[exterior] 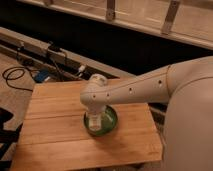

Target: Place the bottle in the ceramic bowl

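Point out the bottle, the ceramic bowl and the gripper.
bottle [95, 121]: camera view, on its pale body below the wrist.
ceramic bowl [111, 120]: camera view, on the shiny green inside, right part.
gripper [94, 116]: camera view, over the bowl, at the bottle's top.
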